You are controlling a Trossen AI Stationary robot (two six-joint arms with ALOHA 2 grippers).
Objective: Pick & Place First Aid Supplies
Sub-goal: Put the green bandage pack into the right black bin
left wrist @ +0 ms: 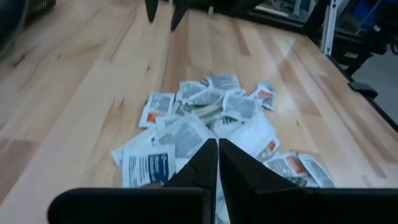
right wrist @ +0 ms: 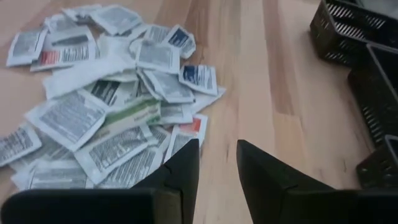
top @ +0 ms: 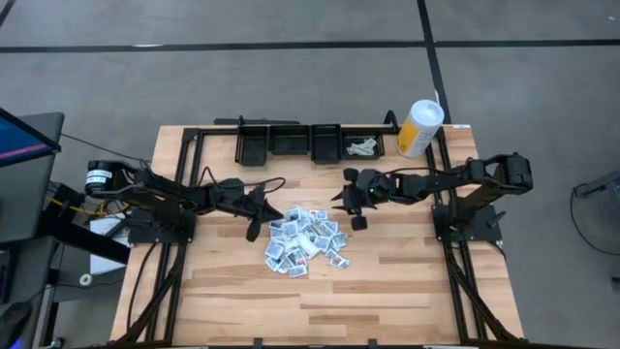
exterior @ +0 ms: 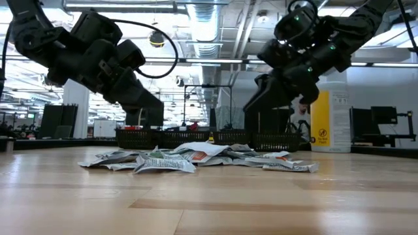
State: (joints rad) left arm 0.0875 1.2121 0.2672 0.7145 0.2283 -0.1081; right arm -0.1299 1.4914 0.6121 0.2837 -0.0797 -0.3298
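Note:
The first aid supplies (top: pixel 305 242) lie in a loose heap of small white packets on the middle of the wooden table, and show too in the left wrist view (left wrist: pixel 205 118) and the right wrist view (right wrist: pixel 112 106). My left gripper (top: pixel 258 217) hovers at the heap's left edge, its fingers (left wrist: pixel 217 158) shut with nothing between them. My right gripper (top: pixel 352 207) hangs over bare wood at the heap's far right corner. It is open (right wrist: pixel 217 158) and holds nothing. In the low view both arms stand clear above the packets (exterior: pixel 196 156).
A row of black mesh bins (top: pixel 291 141) stands along the far edge; the rightmost one (top: pixel 365 147) holds a few packets. A tall white-and-yellow canister (top: pixel 419 128) stands at the far right. Bare wood (top: pixel 320 310) stretches from the heap to the near edge.

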